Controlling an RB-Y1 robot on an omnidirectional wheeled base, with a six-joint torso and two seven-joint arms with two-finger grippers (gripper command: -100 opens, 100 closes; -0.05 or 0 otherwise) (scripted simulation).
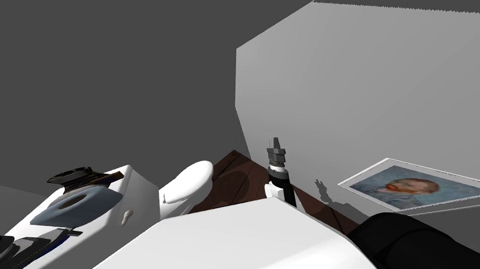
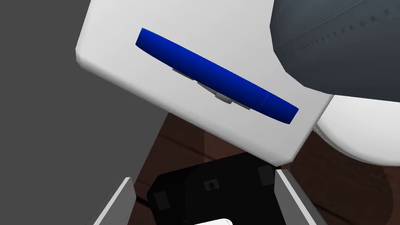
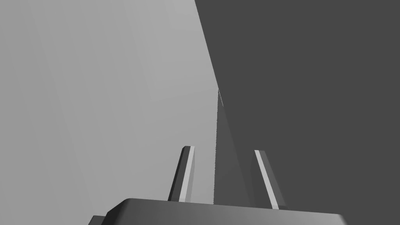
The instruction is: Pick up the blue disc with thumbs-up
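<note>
The blue disc (image 2: 215, 76) shows edge-on as a long thin blue sliver, lying on a white flat-topped box (image 2: 117, 58) with small grey pieces under its edge. My left gripper (image 2: 203, 175) is open, its two light fingers (image 2: 125, 195) standing short of the box's rim, apart from the disc. In the head view the box (image 1: 137, 191) is at the left. My right gripper (image 1: 275, 142) is raised in the middle, away from the disc, with its fingers (image 3: 188, 172) open and nothing between them (image 3: 224, 149).
A grey-blue rounded object (image 2: 340, 43) lies on the box beside the disc, also seen from the head (image 1: 78, 206) with a black thing (image 1: 80, 176) behind it. A white toilet bowl (image 1: 187, 187) adjoins the box. A black boxy shape (image 2: 211, 191) lies over the dark brown floor (image 1: 241, 180). Grey walls close in.
</note>
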